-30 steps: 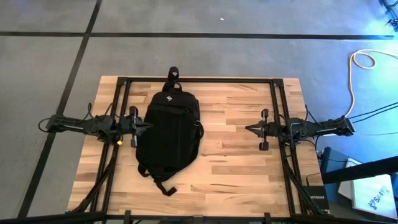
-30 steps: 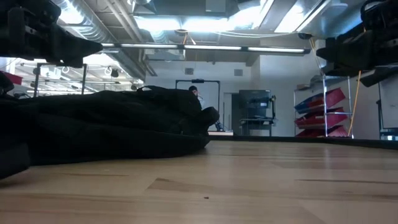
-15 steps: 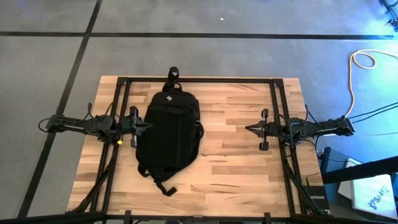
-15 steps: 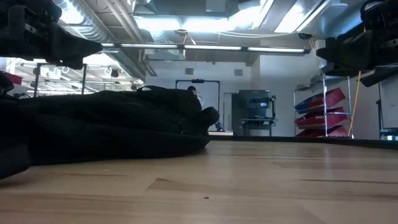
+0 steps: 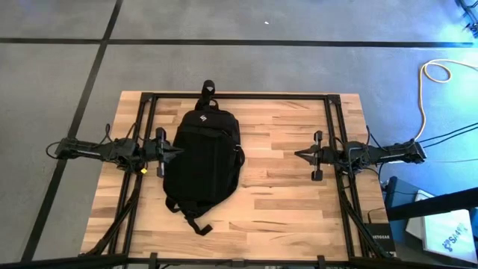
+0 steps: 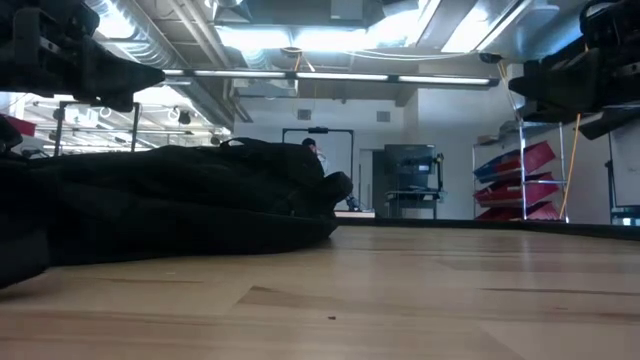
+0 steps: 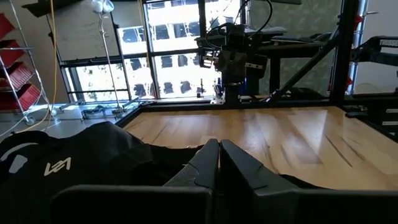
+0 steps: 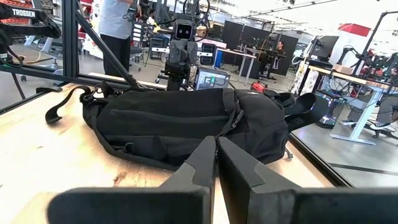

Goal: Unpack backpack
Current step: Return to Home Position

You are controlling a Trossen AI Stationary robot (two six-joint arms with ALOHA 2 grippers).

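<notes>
The black backpack (image 5: 203, 157) lies flat on the wooden table (image 5: 284, 194), left of centre, its top loop handle (image 5: 208, 90) at the far edge and its straps (image 5: 196, 220) trailing toward the near edge. It also shows in the low view (image 6: 170, 205) and the right wrist view (image 8: 186, 127). My left gripper (image 5: 179, 150) hovers shut, level, just at the backpack's left side; its fingers (image 7: 219, 163) show pressed together above the bag. My right gripper (image 5: 297, 155) hangs shut over bare wood right of the bag, its fingers (image 8: 216, 160) pointing at it.
A black metal frame (image 5: 332, 142) runs around the table's top. Bare wood lies between the backpack and my right gripper. A yellow cable (image 5: 433, 75) lies on the floor at the right. People stand in the room beyond the table (image 8: 115, 25).
</notes>
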